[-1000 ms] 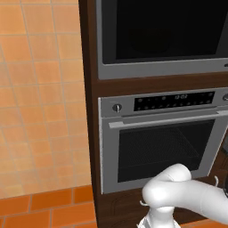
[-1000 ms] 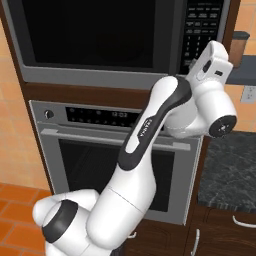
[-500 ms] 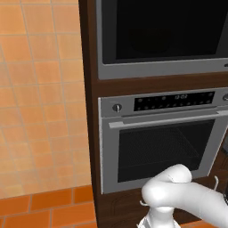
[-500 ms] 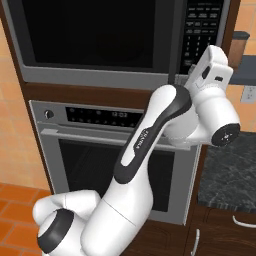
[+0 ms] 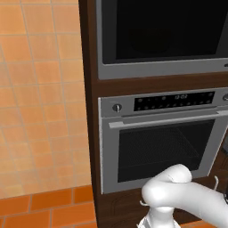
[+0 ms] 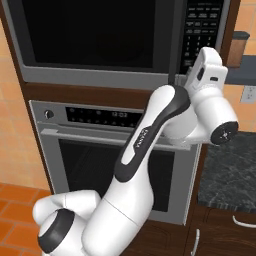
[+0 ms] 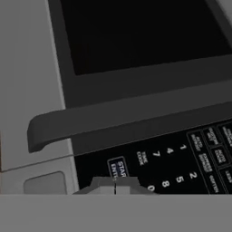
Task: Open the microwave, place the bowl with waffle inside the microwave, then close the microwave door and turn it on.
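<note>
In the left base view, the microwave (image 5: 164,40) is seen built into the dark wood cabinet (image 5: 91,111), directly above the oven (image 5: 162,140). Its door (image 5: 167,29), a wide black glass panel framed in silver-grey, lies flush with the frame and is shut. Orange tiles (image 5: 40,107) cover the wall to the left. A white section of the arm rises at the lower right.

In the right base view, the microwave (image 6: 100,42) is again seen above the oven (image 6: 107,160), with its black keypad (image 6: 200,30) to the right of the glass. The arm (image 6: 150,145) is raised in front of the oven, and its hand is brought up against the lower part of the keypad. A dark stone counter (image 6: 227,172) lies to the right.

In the hand view, the gripper (image 7: 115,186) is seen with its fingers pressed together, nothing between them. The tips are held right at the keypad (image 7: 181,158), just below the start button (image 7: 117,170). The door handle (image 7: 122,118) lies well beyond the fingers.
</note>
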